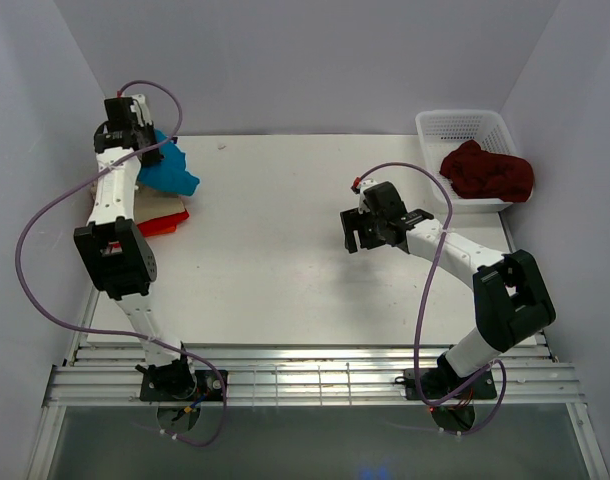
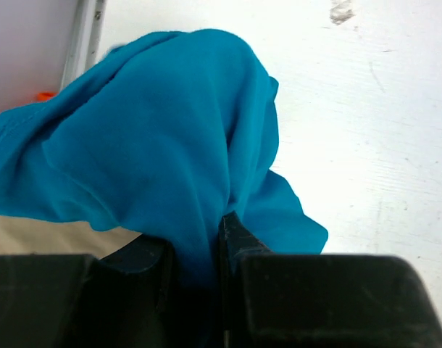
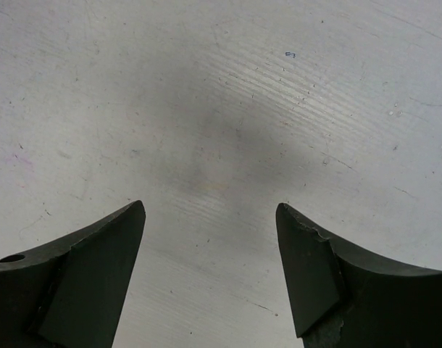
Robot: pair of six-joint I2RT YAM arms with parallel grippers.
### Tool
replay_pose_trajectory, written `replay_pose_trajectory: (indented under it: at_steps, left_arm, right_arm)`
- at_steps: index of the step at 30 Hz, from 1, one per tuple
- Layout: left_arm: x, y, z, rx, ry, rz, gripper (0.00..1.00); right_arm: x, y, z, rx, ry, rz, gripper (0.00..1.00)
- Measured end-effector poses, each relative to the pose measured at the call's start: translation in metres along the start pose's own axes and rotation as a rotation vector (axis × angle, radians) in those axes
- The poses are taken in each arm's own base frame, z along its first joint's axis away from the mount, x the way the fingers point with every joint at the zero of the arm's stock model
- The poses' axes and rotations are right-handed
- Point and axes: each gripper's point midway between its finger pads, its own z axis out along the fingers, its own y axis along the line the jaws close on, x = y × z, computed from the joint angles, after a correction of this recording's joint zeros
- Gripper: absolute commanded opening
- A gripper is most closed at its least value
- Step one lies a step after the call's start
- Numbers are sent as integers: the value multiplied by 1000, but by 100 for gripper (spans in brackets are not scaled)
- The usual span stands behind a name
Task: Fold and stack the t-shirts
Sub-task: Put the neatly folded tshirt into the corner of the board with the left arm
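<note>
My left gripper [image 1: 145, 150] is shut on the teal blue t-shirt [image 1: 170, 170], bunched at the table's far left; in the left wrist view the cloth [image 2: 156, 138] runs down between my closed fingers [image 2: 239, 239]. Under it lie the folded beige t-shirt [image 1: 150, 207] and the bright red t-shirt [image 1: 155, 227], mostly hidden by my arm. The dark maroon t-shirt [image 1: 485, 172] lies crumpled in the white basket [image 1: 463, 125] at the far right. My right gripper [image 1: 360, 232] is open and empty over bare table [image 3: 214, 145].
White walls close in the left, back and right sides. The basket stands at the table's far right corner. A slatted metal rail [image 1: 315, 380] runs along the near edge by the arm bases.
</note>
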Motion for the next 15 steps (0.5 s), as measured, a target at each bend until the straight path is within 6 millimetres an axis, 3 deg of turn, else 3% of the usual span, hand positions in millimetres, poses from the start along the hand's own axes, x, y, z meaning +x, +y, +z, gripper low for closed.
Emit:
replay_pose_trajectory:
  at_steps: [8,15]
  left_arm:
    - [13,40,4,-26,41,-32,11]
    - [36,66,10,-65,93,-57,11]
  right_arm:
    - [0,4,0,-21,3,3,79]
    - [5,4,5,-23,19,9,78]
